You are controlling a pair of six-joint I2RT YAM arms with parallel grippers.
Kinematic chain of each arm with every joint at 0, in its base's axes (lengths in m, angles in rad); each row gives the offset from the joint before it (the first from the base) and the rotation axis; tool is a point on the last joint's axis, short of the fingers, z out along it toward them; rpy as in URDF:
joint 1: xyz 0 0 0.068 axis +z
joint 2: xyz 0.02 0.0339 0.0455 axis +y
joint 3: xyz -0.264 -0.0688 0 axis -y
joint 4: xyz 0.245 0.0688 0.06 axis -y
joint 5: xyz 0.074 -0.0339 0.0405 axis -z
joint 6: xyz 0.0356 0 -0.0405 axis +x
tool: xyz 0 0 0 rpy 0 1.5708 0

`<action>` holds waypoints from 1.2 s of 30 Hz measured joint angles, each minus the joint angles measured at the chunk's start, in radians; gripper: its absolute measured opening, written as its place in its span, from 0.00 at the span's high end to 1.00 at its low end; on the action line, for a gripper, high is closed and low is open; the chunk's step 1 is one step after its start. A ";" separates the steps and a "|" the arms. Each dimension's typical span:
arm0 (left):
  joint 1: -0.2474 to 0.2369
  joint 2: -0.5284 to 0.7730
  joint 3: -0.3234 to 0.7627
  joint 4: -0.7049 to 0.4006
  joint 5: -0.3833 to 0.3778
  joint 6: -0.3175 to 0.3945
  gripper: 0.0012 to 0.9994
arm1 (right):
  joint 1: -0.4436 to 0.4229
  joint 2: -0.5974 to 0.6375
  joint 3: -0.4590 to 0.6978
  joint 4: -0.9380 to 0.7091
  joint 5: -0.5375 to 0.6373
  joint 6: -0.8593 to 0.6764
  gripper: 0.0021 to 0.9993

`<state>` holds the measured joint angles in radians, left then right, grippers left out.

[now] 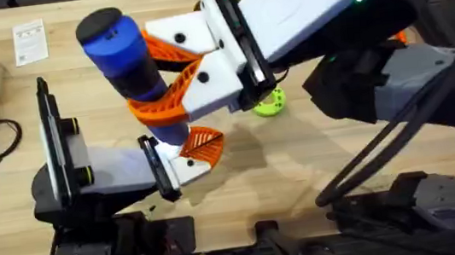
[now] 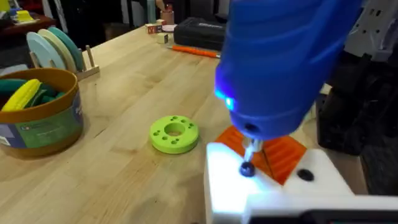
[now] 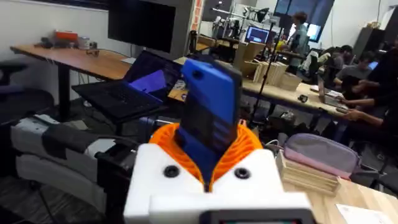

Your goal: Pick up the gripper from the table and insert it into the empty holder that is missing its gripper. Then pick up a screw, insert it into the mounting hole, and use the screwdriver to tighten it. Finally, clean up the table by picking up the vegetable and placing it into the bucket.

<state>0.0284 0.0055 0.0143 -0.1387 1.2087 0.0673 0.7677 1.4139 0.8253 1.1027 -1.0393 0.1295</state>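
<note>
Raised close under your overhead camera, the right gripper (image 1: 172,80) has its orange ribbed pads (image 1: 169,105) clamped around the blue screwdriver (image 1: 126,55), held roughly upright above the table (image 1: 300,158). Below it, your left arm's white holder (image 1: 182,169) carries the orange gripper (image 1: 203,143), seated in place. From your left wrist camera, the screwdriver's thin metal tip (image 2: 250,152) stands on a dark screw (image 2: 247,168) in the top of the white block, beside the orange finger, and a blue light (image 2: 227,101) glows on the driver's body. Your left gripper's fingers are closed. Off to the side on the wood sits the bucket (image 2: 43,121) with yellow and green pieces inside. A bright-green disc (image 2: 174,134) lies between the bucket and the holder.
</note>
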 joint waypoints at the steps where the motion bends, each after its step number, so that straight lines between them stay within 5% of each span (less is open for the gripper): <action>1: 0.000 0.000 0.000 0.000 0.000 0.000 0.99 | 0.000 0.000 0.000 -0.001 0.000 0.000 0.98; 36: 0.000 0.000 0.000 0.000 0.000 0.000 0.99 | 0.006 0.000 0.000 -0.005 0.025 0.001 0.98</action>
<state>0.0284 0.0053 0.0143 -0.1387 1.2087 0.0673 0.7738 1.4139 0.8253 1.0980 -1.0142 0.1303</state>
